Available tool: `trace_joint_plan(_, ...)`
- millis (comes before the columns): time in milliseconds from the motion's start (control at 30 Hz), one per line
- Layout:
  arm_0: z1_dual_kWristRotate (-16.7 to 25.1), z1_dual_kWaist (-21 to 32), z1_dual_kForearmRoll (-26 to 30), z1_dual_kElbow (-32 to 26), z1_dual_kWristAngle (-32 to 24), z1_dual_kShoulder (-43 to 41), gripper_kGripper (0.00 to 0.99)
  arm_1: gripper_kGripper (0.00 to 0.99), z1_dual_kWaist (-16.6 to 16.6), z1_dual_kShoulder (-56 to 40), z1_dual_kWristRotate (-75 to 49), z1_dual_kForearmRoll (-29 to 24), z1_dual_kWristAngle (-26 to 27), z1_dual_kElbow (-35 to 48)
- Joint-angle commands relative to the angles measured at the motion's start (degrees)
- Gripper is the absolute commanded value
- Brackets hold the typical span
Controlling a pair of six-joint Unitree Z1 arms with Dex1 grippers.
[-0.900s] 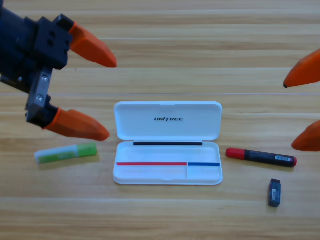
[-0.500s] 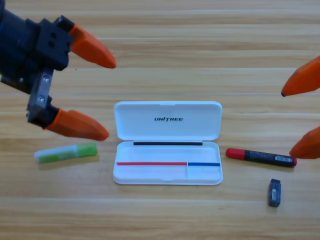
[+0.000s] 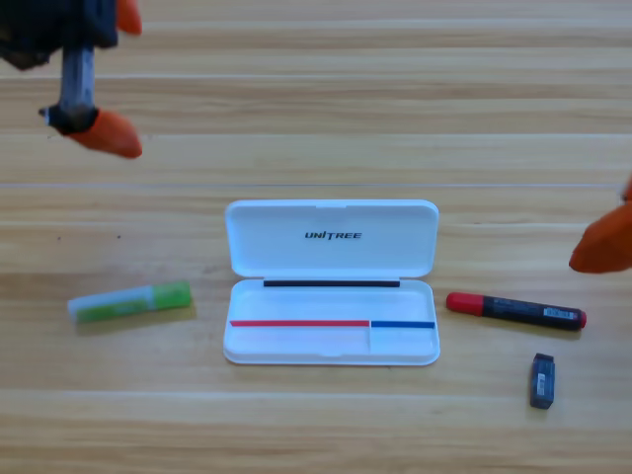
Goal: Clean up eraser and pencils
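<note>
The eraser (image 3: 542,380) is a small dark block lying at the front right of the table. Above it lies the black pencil with a red cap (image 3: 514,309), just right of the open white case (image 3: 332,341). The pale white-and-green pencil (image 3: 129,301) lies left of the case. My left gripper (image 3: 136,84) is open in the upper left corner, partly cut off and holding nothing. My right gripper (image 3: 604,225) is open at the right edge, above the black pencil, with its lower jaw in view and only a sliver of the upper one.
The case's lid (image 3: 331,238) lies flat behind its tray, with nothing in the tray. Bare wooden table (image 3: 326,118) stretches behind the case and along the front edge.
The left gripper has drawn up and back into the upper left corner. The right gripper has moved down and right, further off the picture's edge. Nothing on the table has moved.
</note>
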Motion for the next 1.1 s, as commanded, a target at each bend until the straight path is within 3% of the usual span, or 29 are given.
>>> trace_joint_plan(33, 2.0, 8.2, 0.5, 3.2, 0.0, 7.4, 0.974, 0.977, 1.7, 6.6, 7.1, 2.0, 1.6, 2.5)
trace_joint_plan(133, 2.2, 10.9, 0.5, 5.5, -2.5, 10.3, 0.973, 0.982, 2.1, 10.8, 12.6, 1.9, 2.8, 4.3)
trace_joint_plan(267, 2.9, 13.2, -0.3, 9.2, -5.8, 13.6, 0.96, 0.989, 2.1, 16.7, 23.7, 1.2, -0.4, 4.7)
trace_joint_plan(500, 3.9, 13.8, -9.6, 19.4, -9.2, 17.3, 0.962, 0.985, 2.1, 24.2, 32.7, -5.6, -7.4, 8.2)
trace_joint_plan(1100, 3.2, 13.9, -19.1, 24.1, -10.5, 22.3, 0.963, 0.861, 0.7, 33.7, 46.6, -8.8, -4.7, 8.9)
